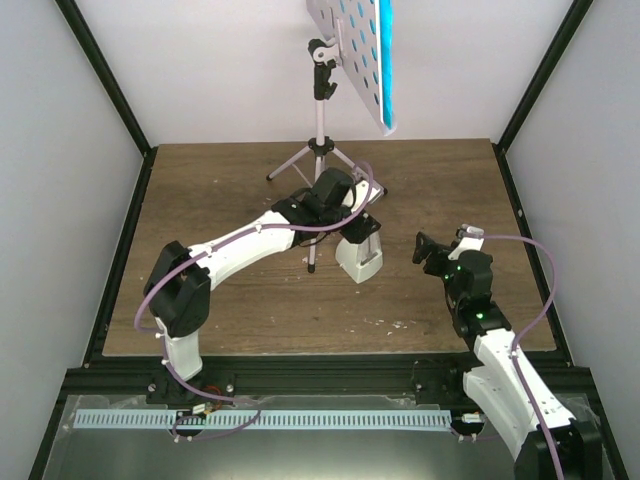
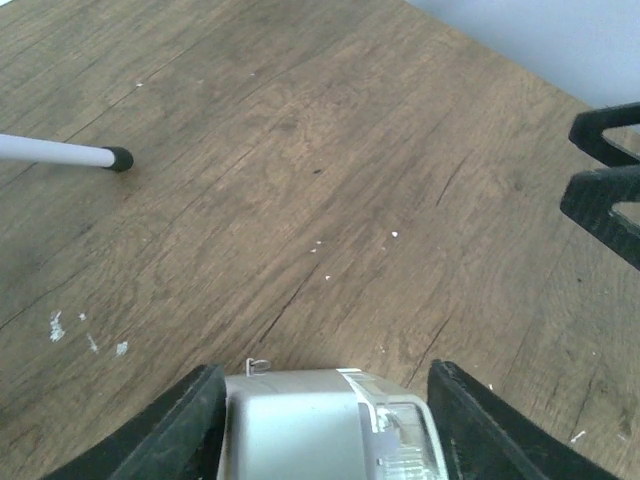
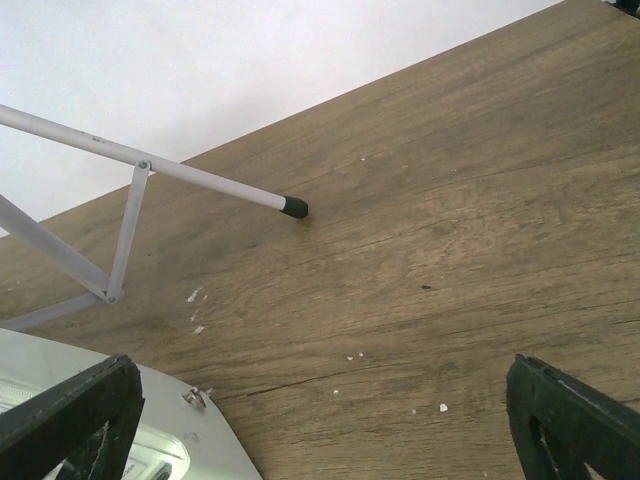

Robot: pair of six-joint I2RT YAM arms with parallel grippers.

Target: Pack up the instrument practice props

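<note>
right arm: near right, forearm angled up and left over the table
right gripper: jaws spread wide, nothing held. It points left at the metronome, near it but not touching.
metronome: white, mid-table, directly under the left wrist. In the wrist view its pale top fills the gap between the fingers.
left gripper: closed onto the metronome, one black finger against each side
lift: cannot tell whether the metronome's base rests on the wood or is just off it
left arm: runs from near left diagonally to centre and crosses in front of the stand's lower legs
front leg: thin, with its black-capped tip on the wood just left of the metronome, apart from it
stand: upright at the back of the table, tripod splayed, pale pole rising to a black tilt joint
desk: perforated and tilted, its top cut off by the frame
booklet: on the desk face away from the joint. The teal edge runs down the right side and teal shows through the holes — pale page corner at the bottom.
</note>
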